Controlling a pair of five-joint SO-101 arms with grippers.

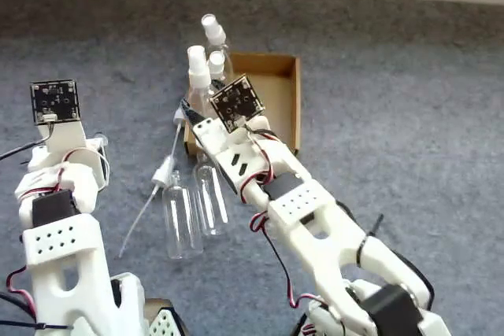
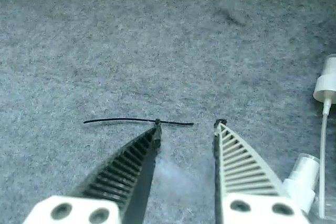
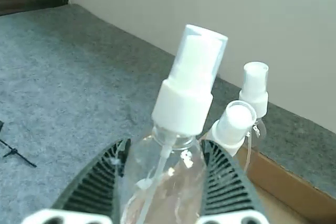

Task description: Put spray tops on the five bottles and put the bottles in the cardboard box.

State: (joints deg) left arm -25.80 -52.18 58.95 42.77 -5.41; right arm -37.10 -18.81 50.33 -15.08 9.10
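In the high view, two uncapped bottles are seen lying on the bench near the cardboard box. In the left wrist view, the jaws of the left gripper are held apart over the bench. In the right wrist view, the jaws of the right gripper are clamped on an upright capped bottle at the box's edge.

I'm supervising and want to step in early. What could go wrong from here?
The clear plastic bottle with a white spray top, held in the right gripper, sits close to two capped bottles at the edge of the brown cardboard box; lowering it may topple them. The two uncapped bottles lie on their sides on the grey carpet and may roll when grasped.
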